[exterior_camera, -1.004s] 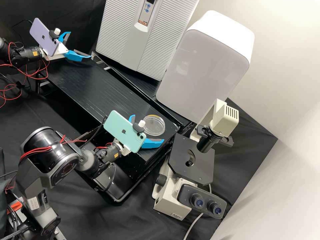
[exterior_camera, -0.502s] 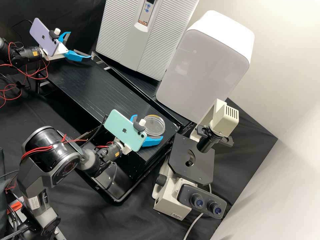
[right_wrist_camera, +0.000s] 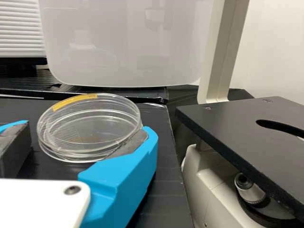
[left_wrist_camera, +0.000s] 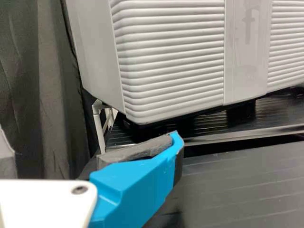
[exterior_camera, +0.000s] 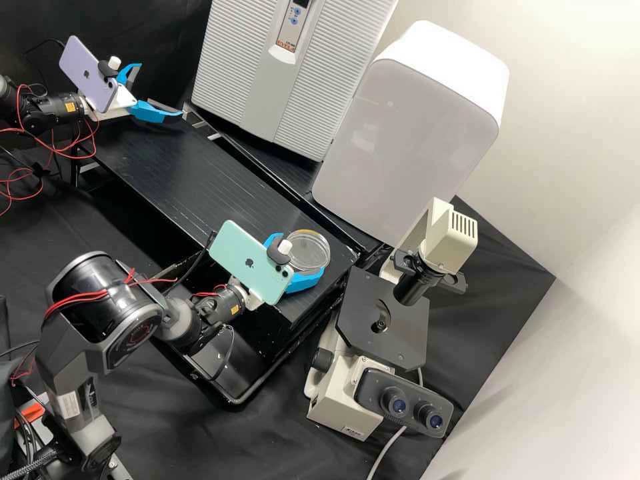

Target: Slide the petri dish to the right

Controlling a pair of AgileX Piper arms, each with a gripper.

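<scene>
Jaws of the blue-fingered right gripper (exterior_camera: 297,258) stood wide around the clear round plastic petri dish (right_wrist_camera: 90,124) at the black bench's (exterior_camera: 200,180) right edge; the left gripper (exterior_camera: 159,89) was open at the far-left corner.

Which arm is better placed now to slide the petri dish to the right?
Right. The right end effector is open around the petri dish, close against its rim on one side. The left end effector is at the bench's other end.
</scene>
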